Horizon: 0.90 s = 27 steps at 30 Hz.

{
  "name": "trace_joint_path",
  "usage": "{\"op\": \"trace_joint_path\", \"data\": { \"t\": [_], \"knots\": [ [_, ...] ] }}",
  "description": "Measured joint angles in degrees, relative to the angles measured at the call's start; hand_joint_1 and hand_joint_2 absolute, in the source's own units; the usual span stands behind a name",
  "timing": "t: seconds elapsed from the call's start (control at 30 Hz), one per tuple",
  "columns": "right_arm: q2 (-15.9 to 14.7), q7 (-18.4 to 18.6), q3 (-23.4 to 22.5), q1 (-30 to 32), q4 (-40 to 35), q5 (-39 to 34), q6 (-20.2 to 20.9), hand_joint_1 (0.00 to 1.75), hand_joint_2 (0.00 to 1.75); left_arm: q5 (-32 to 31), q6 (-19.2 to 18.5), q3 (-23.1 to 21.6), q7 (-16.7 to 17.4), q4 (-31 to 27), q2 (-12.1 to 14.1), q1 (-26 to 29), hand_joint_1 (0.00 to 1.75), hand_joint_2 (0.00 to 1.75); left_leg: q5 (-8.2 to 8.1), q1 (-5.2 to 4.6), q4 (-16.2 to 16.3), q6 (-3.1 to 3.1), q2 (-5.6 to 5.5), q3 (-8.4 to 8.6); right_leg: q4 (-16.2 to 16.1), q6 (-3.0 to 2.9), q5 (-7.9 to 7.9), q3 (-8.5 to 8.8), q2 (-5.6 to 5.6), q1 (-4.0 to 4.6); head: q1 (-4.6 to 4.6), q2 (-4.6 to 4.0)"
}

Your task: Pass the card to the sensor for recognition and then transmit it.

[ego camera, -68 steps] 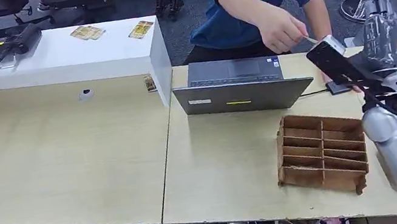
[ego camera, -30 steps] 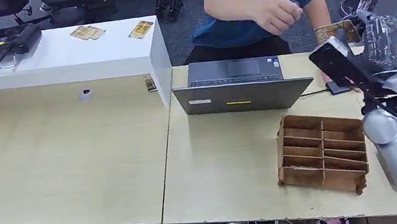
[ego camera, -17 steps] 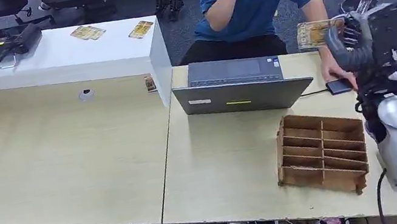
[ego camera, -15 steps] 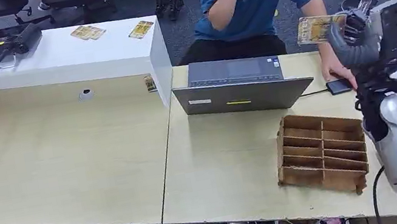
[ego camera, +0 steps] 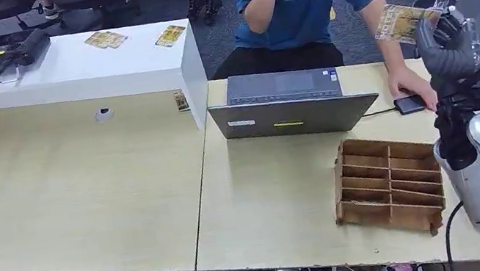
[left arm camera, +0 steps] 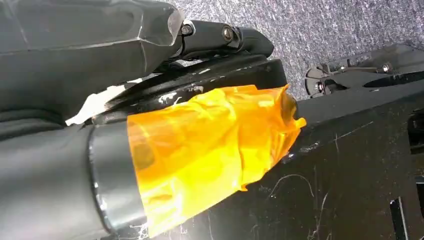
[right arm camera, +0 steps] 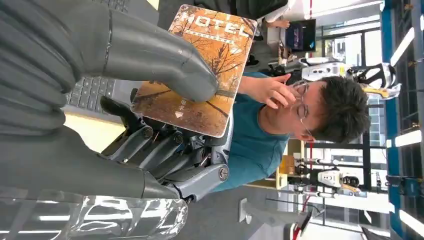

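— At the right end of the desk, item one: the right hand [ego camera: 446,43]. What's altered?

— It holds a card [ego camera: 402,20] now; two seconds back it held none, and the person reached across to hand one over. Since then the wrist has turned and the card rides higher, farther right.

— Grip?

— Thumb [right arm camera: 150,52] pressed on the printed face, fingers behind. A pinch, card flat between them.

— Arm pose?

— Forearm raised near upright, hand above the desk edge.

— Item two, the sensor [ego camera: 409,104]?

— Small dark pad on the desk, under the person's hand [ego camera: 412,82], well below the card.

— Meaning?

— Pick-up done, I'd judge; the scan is not yet made.

— Left hand?

— Can't tell its state; that wrist view is dark casing and orange tape.
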Motion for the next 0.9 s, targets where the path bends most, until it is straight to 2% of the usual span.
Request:
{"op": "trace_joint_path", "data": {
  "t": [0.47,0.9],
  "knots": [
    [-3.08,-1.53,-0.79,3.35,-1.05,-0.09,-2.21,1.75,1.75,0.33,0.04,0.00,-0.26,0.00,0.00,0.03,0.00,0.00,-0.01,-0.01,0.02,0.01,-0.04,-0.02,-0.02,0.00,0.00,0.01,-0.04,-0.01,0.00,0.00],
    [-8.88,-2.65,-8.07,8.83,-0.57,0.92,-1.55,1.75,1.75,0.61,0.04,0.00,-0.26,0.00,0.02,0.04,0.00,0.00,-0.04,-0.01,0.03,0.05,-0.02,-0.04,-0.04,0.00,0.00,0.00,-0.02,-0.01,-0.02,0.00]
  ]
}}
